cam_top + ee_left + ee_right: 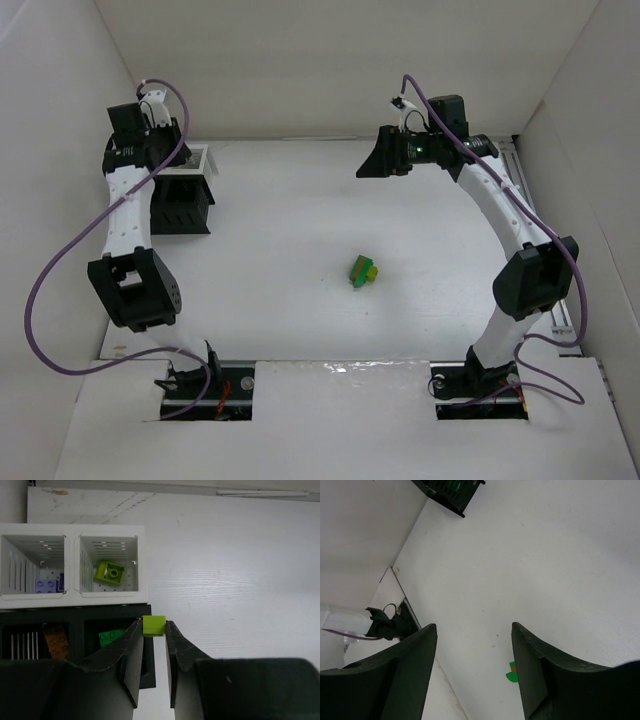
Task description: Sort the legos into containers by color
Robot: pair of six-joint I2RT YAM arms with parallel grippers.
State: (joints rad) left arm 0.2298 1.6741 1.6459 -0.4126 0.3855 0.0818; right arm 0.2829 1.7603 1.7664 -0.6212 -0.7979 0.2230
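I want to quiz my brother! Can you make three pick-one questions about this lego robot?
1. Where do the loose legos lie? A middle of the table B on the floor C on a chair
2. What colour is the brick in the left gripper? A orange B yellow-green C lilac
3. How is the right gripper? A shut on a brick B open, empty C shut, empty
Answers: A, seen there from above; B, pinched between its fingertips; B, wide gap, nothing inside.

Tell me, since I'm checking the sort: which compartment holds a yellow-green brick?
The white compartment at upper right in the left wrist view; others hold lilac, orange, green.
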